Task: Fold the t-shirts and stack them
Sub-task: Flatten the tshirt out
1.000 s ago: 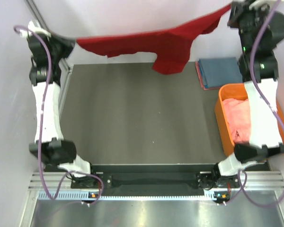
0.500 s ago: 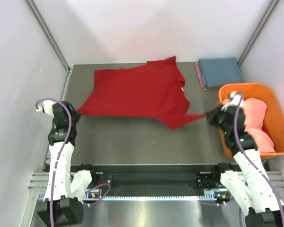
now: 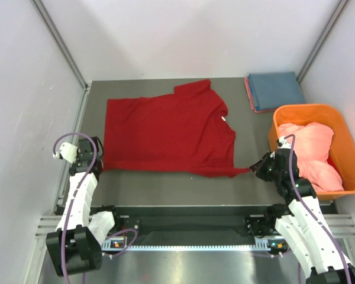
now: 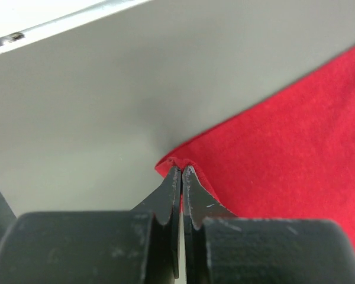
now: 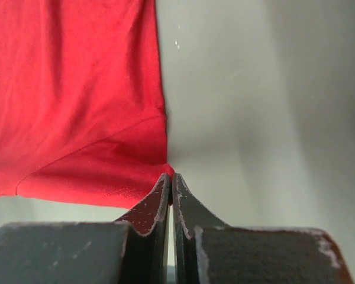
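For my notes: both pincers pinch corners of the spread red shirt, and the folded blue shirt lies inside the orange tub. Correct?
Not quite. The top external view shows the folded blue shirt on the table beyond the orange tub, not inside it. The rest holds.

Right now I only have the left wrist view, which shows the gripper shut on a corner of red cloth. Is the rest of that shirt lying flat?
Observer: Yes. From above, the red t-shirt lies spread out flat on the table.
Reviewer: And the other arm?
Observer: The right gripper is shut on the shirt's near right corner, and that corner is drawn out to a point.
Reviewer: Are any other shirts in sight?
Observer: A folded blue t-shirt lies at the far right of the table. A crumpled salmon-pink t-shirt sits in the orange tub just in front of it.
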You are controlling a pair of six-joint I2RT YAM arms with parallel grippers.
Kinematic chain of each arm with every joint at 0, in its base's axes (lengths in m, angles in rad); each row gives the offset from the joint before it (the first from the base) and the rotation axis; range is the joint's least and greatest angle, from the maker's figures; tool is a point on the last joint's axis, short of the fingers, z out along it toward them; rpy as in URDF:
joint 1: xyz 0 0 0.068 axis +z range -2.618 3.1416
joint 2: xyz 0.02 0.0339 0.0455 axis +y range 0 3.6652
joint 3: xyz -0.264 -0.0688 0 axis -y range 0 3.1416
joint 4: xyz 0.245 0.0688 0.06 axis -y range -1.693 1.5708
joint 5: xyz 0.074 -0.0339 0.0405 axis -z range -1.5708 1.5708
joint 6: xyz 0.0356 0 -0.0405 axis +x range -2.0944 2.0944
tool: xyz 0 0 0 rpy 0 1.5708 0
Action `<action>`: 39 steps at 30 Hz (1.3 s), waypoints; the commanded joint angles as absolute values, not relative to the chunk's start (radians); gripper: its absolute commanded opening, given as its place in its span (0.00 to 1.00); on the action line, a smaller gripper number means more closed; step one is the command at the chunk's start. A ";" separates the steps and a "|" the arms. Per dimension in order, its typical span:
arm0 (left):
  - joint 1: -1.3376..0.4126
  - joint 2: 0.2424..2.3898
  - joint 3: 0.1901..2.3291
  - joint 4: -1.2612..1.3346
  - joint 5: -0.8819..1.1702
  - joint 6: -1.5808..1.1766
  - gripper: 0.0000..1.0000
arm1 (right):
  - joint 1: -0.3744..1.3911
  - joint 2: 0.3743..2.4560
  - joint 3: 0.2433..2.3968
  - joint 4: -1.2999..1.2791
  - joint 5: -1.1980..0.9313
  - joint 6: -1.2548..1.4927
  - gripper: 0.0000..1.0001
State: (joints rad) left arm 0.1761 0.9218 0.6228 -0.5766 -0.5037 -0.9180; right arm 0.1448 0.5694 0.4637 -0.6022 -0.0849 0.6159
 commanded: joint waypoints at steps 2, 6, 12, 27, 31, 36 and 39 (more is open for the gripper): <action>0.181 0.933 0.621 -0.526 -0.647 -0.934 0.00 | 0.192 0.538 0.494 -0.640 -0.048 0.675 0.00; 0.181 0.959 0.640 -0.519 -0.664 -0.931 0.00 | 0.358 0.571 0.526 -0.660 0.145 0.736 0.00; 0.183 0.968 0.641 -0.494 -0.657 -0.913 0.00 | 0.754 0.736 0.598 -0.663 0.425 0.888 0.00; 0.183 1.032 0.638 -0.526 -0.635 -0.960 0.00 | 0.963 0.985 0.839 -1.012 0.667 0.943 0.00; 0.181 1.034 0.632 -0.558 -0.572 -0.989 0.00 | 0.963 0.940 0.853 -1.101 0.652 0.953 0.00; 0.181 1.035 0.595 -0.581 -0.503 -1.037 0.00 | 0.963 0.907 0.841 -1.131 0.626 0.957 0.00; 0.179 1.057 0.580 -0.630 -0.488 -1.090 0.00 | 0.975 0.922 0.834 -1.135 0.592 0.962 0.00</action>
State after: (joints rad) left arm 0.1761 1.0412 0.6014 -0.5747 -0.5087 -1.0168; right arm 0.9501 0.9188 0.8074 -1.0775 0.6052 0.9474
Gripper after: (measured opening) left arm 0.015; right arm 0.008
